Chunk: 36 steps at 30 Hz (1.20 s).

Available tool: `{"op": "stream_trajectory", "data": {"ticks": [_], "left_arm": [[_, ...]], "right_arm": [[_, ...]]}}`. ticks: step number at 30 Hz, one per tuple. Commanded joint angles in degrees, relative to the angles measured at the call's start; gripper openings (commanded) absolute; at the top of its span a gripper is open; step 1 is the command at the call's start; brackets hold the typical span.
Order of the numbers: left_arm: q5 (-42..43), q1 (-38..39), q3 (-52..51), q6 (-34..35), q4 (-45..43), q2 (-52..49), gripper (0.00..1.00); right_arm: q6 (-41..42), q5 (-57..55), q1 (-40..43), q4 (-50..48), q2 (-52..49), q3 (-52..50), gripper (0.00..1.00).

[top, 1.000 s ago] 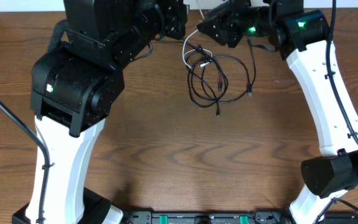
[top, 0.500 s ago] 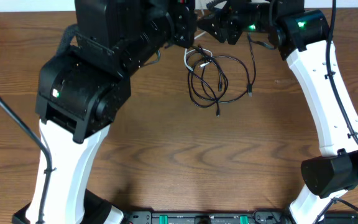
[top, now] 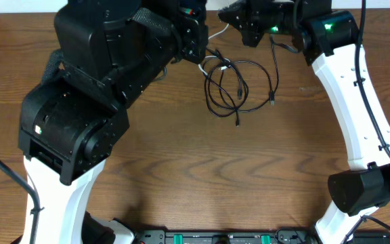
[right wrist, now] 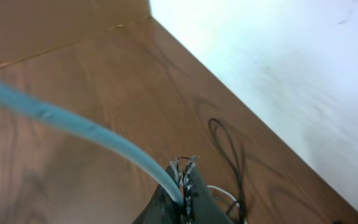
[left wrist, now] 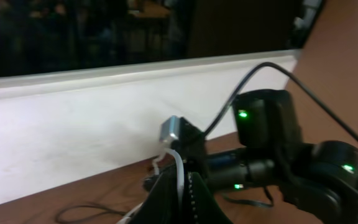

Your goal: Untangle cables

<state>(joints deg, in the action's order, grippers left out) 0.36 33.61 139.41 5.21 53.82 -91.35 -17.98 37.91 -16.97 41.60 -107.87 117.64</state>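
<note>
Wood bench (top: 181, 169), white wall (top: 19, 4) behind.

Overhead: black cables (top: 238, 87) looped at far middle, white cable (top: 217, 31) raised above them.

Left wrist: left fingers (left wrist: 160, 200) pinched on it.

Right wrist: right fingers (right wrist: 166, 202) pinched on it too.

Best drawn apart slowly. Wall close, open bench nearside.

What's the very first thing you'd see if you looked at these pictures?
The huge black-and-white left arm fills the left side of the overhead view. Near the far edge of the table, black cables lie in tangled loops. Just beyond them, the left fingers and right fingers both pinch one white cable.
</note>
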Motion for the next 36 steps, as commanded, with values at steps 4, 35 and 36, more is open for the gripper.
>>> {"op": "stream_trajectory", "data": {"ticks": [4, 35, 36], "left_arm": [[-16.8, 0.1, 1.1, -5.5, 0.0, 0.6, 0.96], [-21.0, -2.1, 1.0, -5.4, 2.3, -0.6, 0.98], [-21.0, -2.1, 1.0, -5.4, 2.3, -0.6, 0.98]], "right_arm": [[0.9, -19.8, 1.9, 1.0, 1.3, 0.9, 0.01], [6.9, -34.6, 56.6, 10.5, 22.9, 0.8, 0.01], [7.3, -32.9, 57.0, 10.6, 22.3, 0.8, 0.01]]}}
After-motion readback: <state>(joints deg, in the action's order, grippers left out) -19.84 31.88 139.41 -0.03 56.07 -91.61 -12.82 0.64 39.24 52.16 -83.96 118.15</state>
